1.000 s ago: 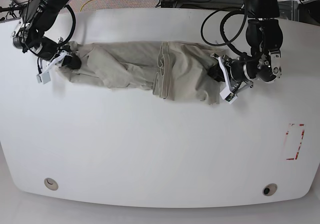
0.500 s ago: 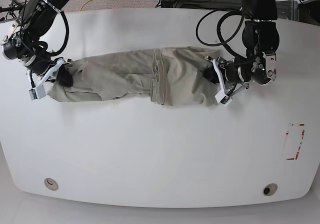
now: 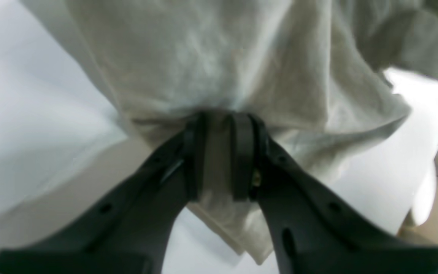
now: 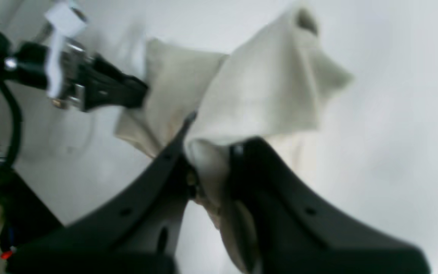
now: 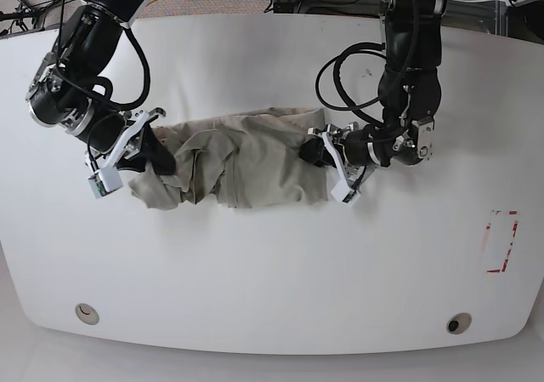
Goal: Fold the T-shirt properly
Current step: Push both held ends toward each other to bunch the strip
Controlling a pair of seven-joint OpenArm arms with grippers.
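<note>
The T-shirt (image 5: 242, 161), pale beige and soft, lies bunched in a rumpled band just above the middle of the white table (image 5: 272, 288), its cloth gathered into thick vertical creases, with no collar or sleeve that we can pick out. Each end is pinched: at its 3 o'clock end the left gripper (image 5: 316, 148) is clamped tight on a wad of fabric, and the left wrist view shows the dark jaws nearly together with cloth squeezed between them. At its 9 o'clock end the right gripper (image 5: 157, 156) grips the other end the same way, its jaws closed on a fold that fans out beyond the tips in the right wrist view.

We judge the step in hand to be bringing the two ends in toward each other, so the shirt can be doubled over. To do it well, we would keep both grips firm, move the arms at a matched pace, and keep the slack in the middle from bunching before setting the cloth down; otherwise the creases will be pressed into the fold. The shirt looks limp and light, likely to sag and drag on the tabletop wherever it hangs unsupported.
</note>
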